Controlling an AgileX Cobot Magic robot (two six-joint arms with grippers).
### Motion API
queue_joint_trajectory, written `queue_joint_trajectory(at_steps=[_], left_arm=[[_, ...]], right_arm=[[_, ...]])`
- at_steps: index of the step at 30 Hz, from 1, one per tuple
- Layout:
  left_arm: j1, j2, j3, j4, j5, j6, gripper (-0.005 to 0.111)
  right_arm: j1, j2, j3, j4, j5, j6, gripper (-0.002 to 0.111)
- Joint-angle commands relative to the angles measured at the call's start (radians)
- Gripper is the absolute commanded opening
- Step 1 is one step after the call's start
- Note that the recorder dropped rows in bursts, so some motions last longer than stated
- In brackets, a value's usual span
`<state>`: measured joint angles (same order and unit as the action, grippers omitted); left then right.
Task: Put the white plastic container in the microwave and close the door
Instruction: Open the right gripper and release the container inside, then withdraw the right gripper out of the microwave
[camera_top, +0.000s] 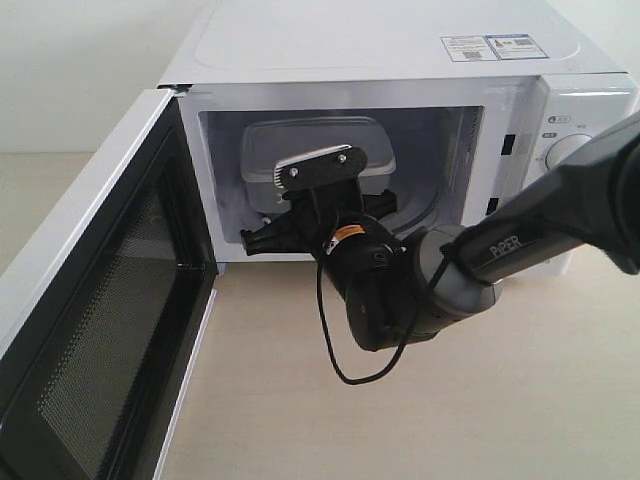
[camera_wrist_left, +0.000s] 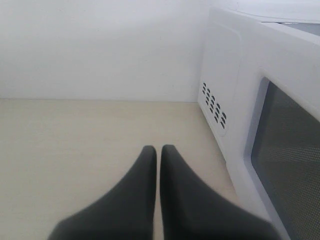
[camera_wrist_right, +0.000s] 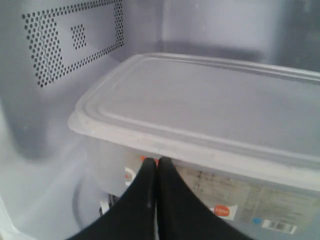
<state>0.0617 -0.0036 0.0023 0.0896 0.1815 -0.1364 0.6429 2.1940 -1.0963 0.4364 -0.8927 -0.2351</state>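
Note:
The white microwave (camera_top: 380, 45) stands with its door (camera_top: 100, 300) swung wide to the left, black mesh inner face showing. The white plastic container (camera_top: 300, 135) sits inside the cavity, toward its left and back. My right gripper (camera_wrist_right: 157, 161) is shut, reaching into the cavity, its tips against the container's (camera_wrist_right: 210, 105) labelled side wall just under the lid rim. My left gripper (camera_wrist_left: 158, 149) is shut and empty, well above the tabletop outside the door (camera_wrist_left: 290, 150), whose window lies close beside it. The left gripper is out of the exterior view.
My right arm (camera_top: 540, 235) crosses in front of the dial panel (camera_top: 565, 150), a black cable (camera_top: 335, 350) looping below the wrist. The cavity's perforated side wall (camera_wrist_right: 55, 45) is near the container. Beige tabletop (camera_top: 450, 420) lies before the microwave; a white wall (camera_wrist_left: 100, 45) stands behind.

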Motion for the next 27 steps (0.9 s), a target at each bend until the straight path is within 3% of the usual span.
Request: queue_joint_trajectory(at_steps=[1, 17, 27], left_arm=[[-0.003, 0.004, -0.002, 0.0, -0.005, -0.002, 0.004], [-0.003, 0.004, -0.002, 0.0, -0.005, -0.002, 0.004], [-0.003, 0.004, -0.002, 0.0, -0.005, -0.002, 0.004]], right_arm=[[-0.006, 0.001, -0.008, 0.003, -0.013, -0.009, 0.0], [0.018, -0.173, 0.251, 0.003, -0.02, -0.004, 0.0], [0.138, -0.424, 0.518, 0.0, 0.053, 0.009, 0.0]])
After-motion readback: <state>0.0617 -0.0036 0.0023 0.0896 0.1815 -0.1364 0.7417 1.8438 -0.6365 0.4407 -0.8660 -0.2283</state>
